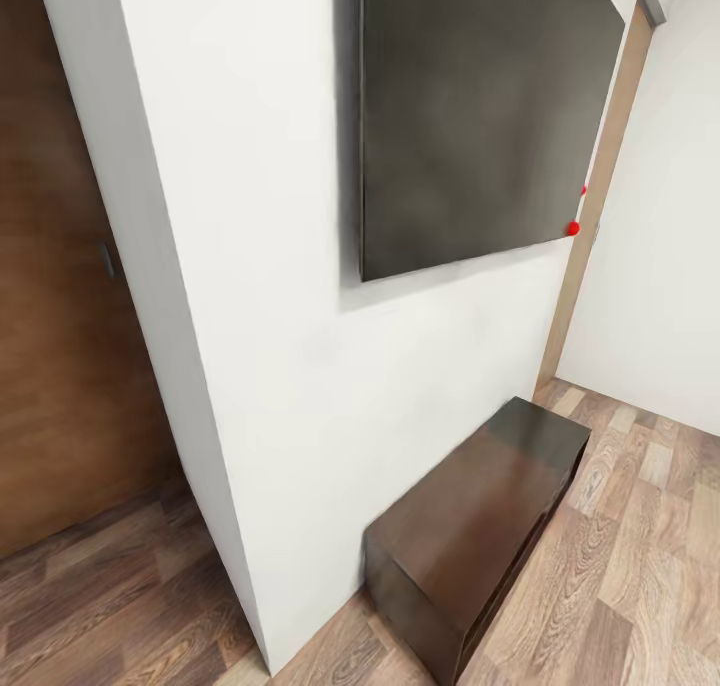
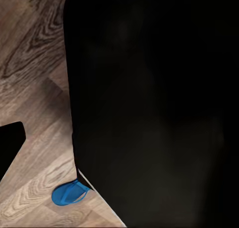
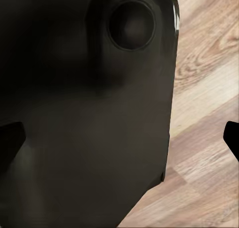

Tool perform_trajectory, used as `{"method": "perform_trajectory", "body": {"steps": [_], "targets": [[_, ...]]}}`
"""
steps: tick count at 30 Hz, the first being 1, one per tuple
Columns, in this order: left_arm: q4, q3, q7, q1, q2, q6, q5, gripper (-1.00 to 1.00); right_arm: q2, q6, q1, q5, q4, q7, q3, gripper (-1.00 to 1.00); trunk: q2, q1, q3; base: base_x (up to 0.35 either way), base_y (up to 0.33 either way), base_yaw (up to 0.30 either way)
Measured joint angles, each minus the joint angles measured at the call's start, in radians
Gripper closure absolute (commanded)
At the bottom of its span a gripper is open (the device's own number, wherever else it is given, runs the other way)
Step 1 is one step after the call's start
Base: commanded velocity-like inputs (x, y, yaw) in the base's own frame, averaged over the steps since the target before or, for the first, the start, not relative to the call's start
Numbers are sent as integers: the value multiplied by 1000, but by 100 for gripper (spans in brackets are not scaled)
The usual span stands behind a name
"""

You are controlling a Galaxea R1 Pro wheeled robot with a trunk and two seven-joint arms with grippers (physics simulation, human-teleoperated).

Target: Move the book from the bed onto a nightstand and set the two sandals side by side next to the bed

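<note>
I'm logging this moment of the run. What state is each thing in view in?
Sandal: lying flat on the wood floor, partly hidden behind a dark robot part.
Long low bench: standing on the floor against the white wall, nothing on top.
Dark panel: hanging flat on the wall.
Brown door: closed, as far as it shows.

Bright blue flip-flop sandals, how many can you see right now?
1. A bright blue flip-flop sandal lies on the wood-plank floor in the left wrist view, partly covered by a large black shape. The second sandal may be hidden.

White wall (image 1: pixel 300 386), dark brown bench (image 1: pixel 470 516), bright blue sandal (image 2: pixel 69 193)
</note>
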Motion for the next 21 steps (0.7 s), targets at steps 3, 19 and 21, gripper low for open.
{"method": "perform_trajectory", "body": {"steps": [3,19,21], "targets": [[16,-1,-1,16,-13,15,3,-100,6,15,-1,-1,17,-14,15,-100,0,0,0,0,0,0],[-60,3,-1,22,-38,46,22,-100,2,18,-2,-4,-5,-17,22,-100,0,0,0,0,0,0],[-71,3,-1,22,-38,35,21,-100,2,8,-2,-4,-16,-18,22,-100,0,0,0,0,0,0]]}}
